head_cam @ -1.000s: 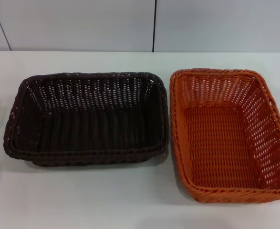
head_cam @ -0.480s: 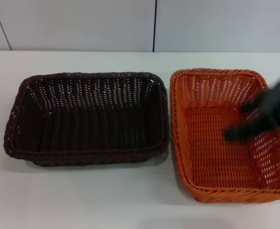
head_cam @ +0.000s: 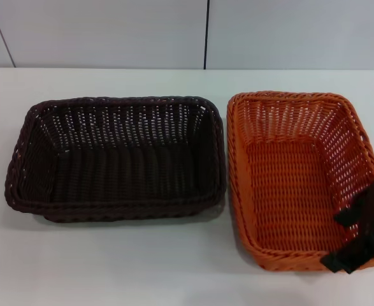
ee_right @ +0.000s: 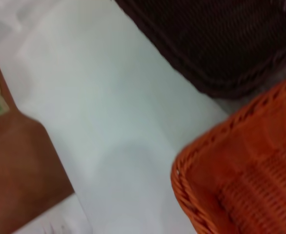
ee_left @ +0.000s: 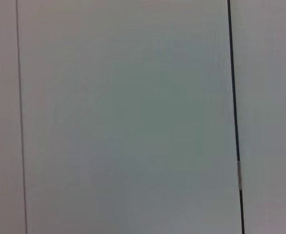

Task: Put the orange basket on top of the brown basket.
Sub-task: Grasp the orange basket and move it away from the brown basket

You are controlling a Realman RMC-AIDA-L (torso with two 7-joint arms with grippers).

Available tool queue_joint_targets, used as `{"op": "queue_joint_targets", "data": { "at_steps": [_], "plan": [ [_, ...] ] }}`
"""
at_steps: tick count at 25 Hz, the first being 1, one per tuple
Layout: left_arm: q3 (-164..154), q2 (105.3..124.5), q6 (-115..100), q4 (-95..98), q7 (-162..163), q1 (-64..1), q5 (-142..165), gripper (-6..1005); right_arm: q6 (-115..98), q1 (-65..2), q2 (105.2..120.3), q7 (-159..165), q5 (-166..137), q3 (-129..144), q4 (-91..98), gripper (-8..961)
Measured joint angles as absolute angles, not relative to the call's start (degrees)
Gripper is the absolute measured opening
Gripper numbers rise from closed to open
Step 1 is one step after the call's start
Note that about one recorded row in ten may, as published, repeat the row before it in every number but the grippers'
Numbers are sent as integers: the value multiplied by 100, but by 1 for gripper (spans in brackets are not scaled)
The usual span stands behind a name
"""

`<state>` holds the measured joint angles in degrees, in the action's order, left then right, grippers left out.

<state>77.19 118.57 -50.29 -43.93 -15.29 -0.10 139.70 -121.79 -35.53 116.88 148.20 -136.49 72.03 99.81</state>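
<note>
The orange basket (head_cam: 301,182) sits on the white table (head_cam: 129,268), right of the brown basket (head_cam: 116,159), nearly touching it. Both are upright and hold nothing. My right gripper (head_cam: 343,239) is black and sits at the orange basket's near right corner. It is open, with one finger (head_cam: 351,217) inside the basket and the other over the near rim. The right wrist view shows a corner of the orange basket (ee_right: 240,180) and a side of the brown basket (ee_right: 220,39). My left gripper is out of view; its wrist view shows only a wall panel.
A pale panelled wall (head_cam: 110,32) with a dark seam stands behind the table. In the right wrist view a brown surface (ee_right: 16,170) lies beyond the table's edge.
My right gripper came into view from the right over the orange basket, then moved down to its near right corner. The baskets have not moved.
</note>
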Motion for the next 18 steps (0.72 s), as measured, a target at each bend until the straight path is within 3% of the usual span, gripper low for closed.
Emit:
{"op": "queue_joint_targets", "data": {
  "at_steps": [5, 18],
  "plan": [
    [7704, 11851, -5003, -4419, -1529, -17, 13965, 808, -11993, -3647, 11835, 14566, -14229, 7414, 9607, 769],
    [7699, 11837, -4937, -4413, -1520, -122, 13964, 809, -11069, -3982, 11850, 14460, -14362, 8228, 8269, 765]
  ]
}}
